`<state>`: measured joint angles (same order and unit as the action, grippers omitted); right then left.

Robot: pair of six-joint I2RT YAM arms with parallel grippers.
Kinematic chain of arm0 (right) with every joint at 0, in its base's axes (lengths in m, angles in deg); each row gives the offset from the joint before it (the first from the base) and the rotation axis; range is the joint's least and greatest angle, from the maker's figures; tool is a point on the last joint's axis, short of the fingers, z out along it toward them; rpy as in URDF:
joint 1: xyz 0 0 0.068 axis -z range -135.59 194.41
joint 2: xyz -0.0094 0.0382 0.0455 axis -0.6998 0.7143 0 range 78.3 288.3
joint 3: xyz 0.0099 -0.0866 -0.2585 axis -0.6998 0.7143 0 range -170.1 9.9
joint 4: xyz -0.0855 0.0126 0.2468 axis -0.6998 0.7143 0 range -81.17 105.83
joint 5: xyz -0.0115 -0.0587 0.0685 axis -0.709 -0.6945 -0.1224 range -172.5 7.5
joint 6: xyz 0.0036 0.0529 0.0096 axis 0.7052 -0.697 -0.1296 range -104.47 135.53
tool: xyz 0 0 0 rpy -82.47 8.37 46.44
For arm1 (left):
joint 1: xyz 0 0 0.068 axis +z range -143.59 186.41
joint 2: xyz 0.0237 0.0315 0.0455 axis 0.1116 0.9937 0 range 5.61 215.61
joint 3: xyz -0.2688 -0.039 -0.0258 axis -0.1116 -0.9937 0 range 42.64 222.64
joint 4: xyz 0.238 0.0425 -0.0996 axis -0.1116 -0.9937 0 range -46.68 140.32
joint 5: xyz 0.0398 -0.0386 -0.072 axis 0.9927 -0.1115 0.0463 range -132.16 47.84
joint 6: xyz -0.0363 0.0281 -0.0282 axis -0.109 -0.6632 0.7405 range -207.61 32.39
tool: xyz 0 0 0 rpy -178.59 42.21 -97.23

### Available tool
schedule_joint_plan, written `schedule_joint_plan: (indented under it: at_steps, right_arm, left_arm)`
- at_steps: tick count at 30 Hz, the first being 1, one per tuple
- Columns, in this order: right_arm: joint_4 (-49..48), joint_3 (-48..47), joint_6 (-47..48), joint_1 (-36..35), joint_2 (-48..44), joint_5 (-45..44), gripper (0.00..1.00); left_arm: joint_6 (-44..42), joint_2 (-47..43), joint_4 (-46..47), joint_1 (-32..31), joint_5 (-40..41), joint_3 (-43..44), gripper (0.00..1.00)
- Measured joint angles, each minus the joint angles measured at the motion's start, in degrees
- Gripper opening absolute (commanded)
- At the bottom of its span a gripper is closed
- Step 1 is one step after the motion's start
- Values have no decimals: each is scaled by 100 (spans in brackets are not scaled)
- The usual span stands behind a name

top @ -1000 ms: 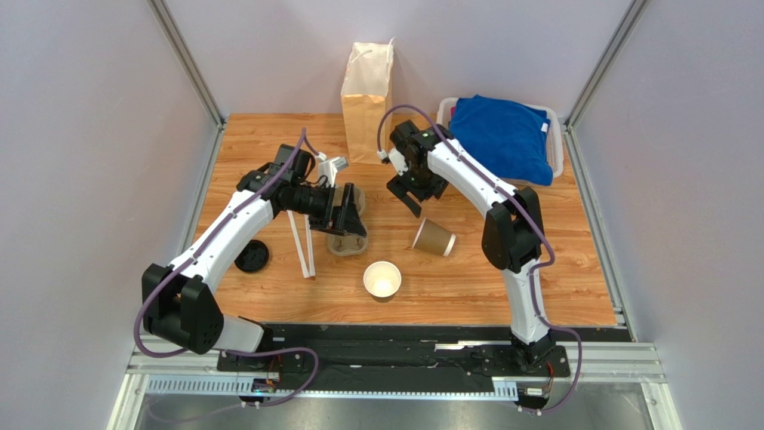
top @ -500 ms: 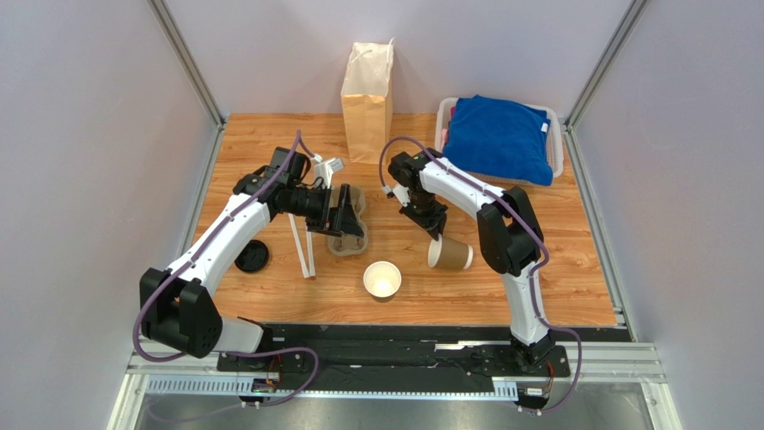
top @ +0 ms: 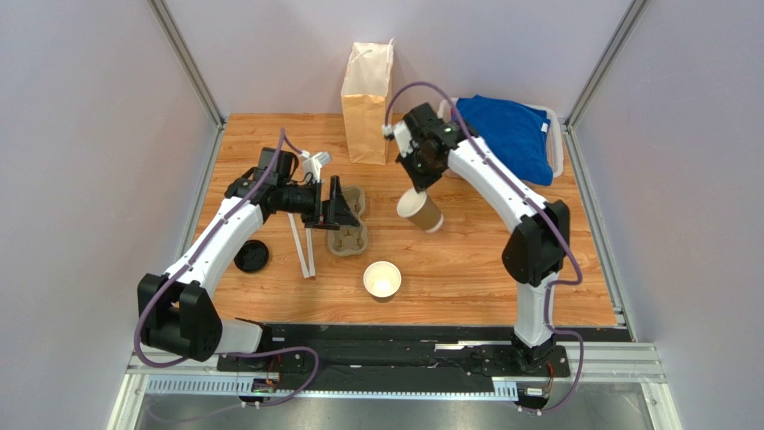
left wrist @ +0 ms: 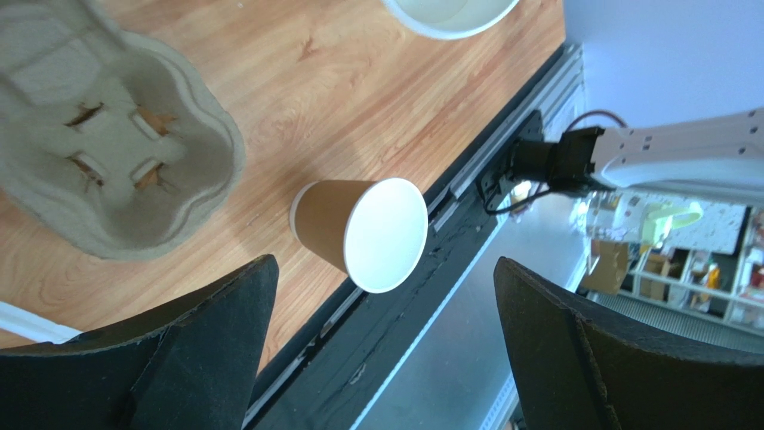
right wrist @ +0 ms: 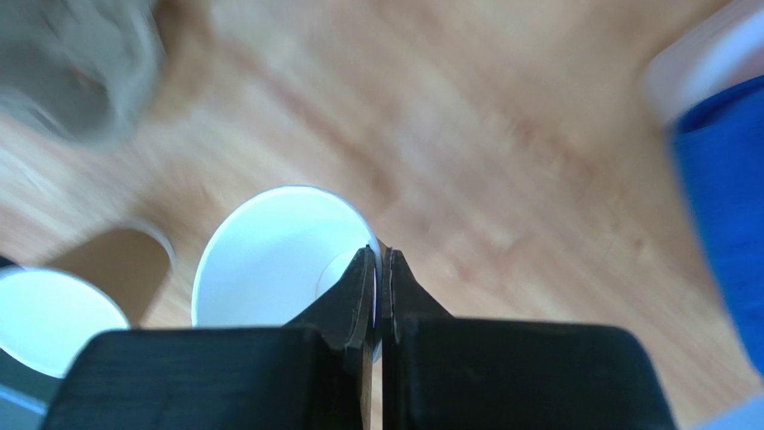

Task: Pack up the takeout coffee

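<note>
No lidded takeout coffee is in view. My right gripper [top: 418,185] [right wrist: 381,258] is shut on the rim of a lidless brown paper cup [top: 421,211] [right wrist: 273,260]. It holds that cup tilted above the table, right of the grey pulp cup carrier [top: 348,228] [left wrist: 108,152]. The left wrist view shows the other, standing cup [left wrist: 359,231] from above, its white inside showing. My left gripper [top: 339,204] [left wrist: 384,265] hangs open over the carrier with nothing between its fingers. A loose black lid [top: 251,256] lies at the left.
A second lidless cup [top: 382,279] [right wrist: 49,318] stands upright near the front. A brown paper bag [top: 368,90] stands at the back. A white bin [top: 558,152] with a blue cloth [top: 502,134] sits back right. White sticks [top: 301,244] lie left of the carrier.
The right gripper went down to the cup lying on its side, shut on its rim and lifted it back and to the left. The left arm drew back slightly to the left, still open.
</note>
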<state>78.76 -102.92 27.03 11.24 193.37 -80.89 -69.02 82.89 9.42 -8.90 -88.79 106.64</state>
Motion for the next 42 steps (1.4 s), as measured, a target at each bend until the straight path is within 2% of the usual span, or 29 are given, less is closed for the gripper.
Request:
schedule_joint_plan:
  at_steps: [6, 9, 15, 20, 27, 32, 39, 40, 42]
  right_arm:
    - [-2192, 4, -647, 590, -612, 599, 0]
    - [-3189, 4, -1128, 699, -428, 708, 0]
    - [-4312, 79, -1768, 649, 332, 804, 0]
    - [-4957, 505, -2103, 634, 671, 848, 1]
    - [-5757, 951, -2243, 634, 767, 903, 7]
    - [-6041, 1080, -2240, 634, 820, 931, 7]
    - [-6216, 1246, -2216, 634, 957, 955, 13]
    - [-6214, 1303, -2212, 634, 960, 955, 15]
    - [-6214, 1403, -2194, 634, 962, 957, 27]
  left_arm:
    - [308, -210, 614, 540, -85, -96, 99]
    - [376, -455, 901, 726, -13, -133, 99]
    - [289, -951, 1158, 1064, 323, -138, 99]
    - [107, -1215, 1233, 1384, 529, -138, 99]
    - [-129, -1167, 1106, 1515, 507, -138, 99]
    - [-131, -1062, 1088, 1681, 459, -138, 99]
    - [-120, -997, 1091, 1733, 382, -138, 99]
    - [-118, -992, 1091, 1751, 378, -138, 99]
    - [-118, -990, 1086, 1784, 363, -138, 99]
